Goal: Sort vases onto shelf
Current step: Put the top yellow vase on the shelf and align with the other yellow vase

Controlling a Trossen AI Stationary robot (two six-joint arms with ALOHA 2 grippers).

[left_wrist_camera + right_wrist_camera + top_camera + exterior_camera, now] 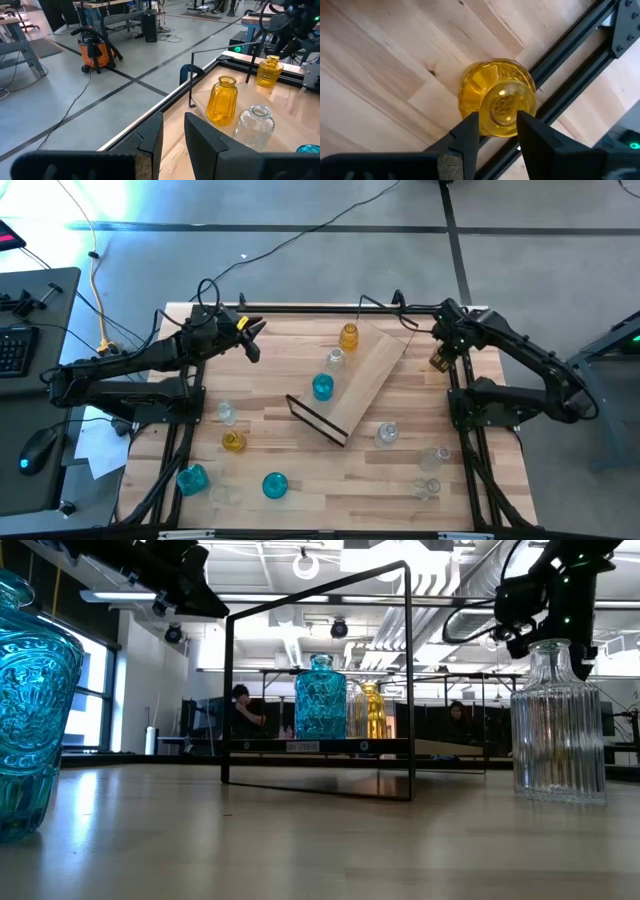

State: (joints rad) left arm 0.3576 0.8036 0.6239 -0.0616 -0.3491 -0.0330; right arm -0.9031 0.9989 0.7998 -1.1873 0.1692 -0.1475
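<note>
The shelf (368, 375) is a light-wood board with black wire end frames, lying aslant in the table's middle. On it stand an amber vase (348, 335), a clear vase (335, 358) and a teal vase (322, 387). Several more teal, amber and clear vases stand on the table's near half. My right gripper (498, 132) is at the table's right rail, open above another amber vase (495, 95). My left gripper (253, 340) hovers open near the far left corner, touching nothing. In the left wrist view it (174, 135) faces the shelf's amber vase (221, 99) and clear vase (254, 127). My right gripper does not yet hold the amber vase; its two fingers are parted above the round mouth. The fingers come from above, pointing down. The vase stands upright on the table below them beside the black rail.
On the near half stand clear vases (227, 413) (387, 434) (433, 457), an amber one (233, 441) and teal ones (192, 478) (274, 485). Black rails (452, 395) frame the tabletop. Bare wood lies between the shelf and the left rail.
</note>
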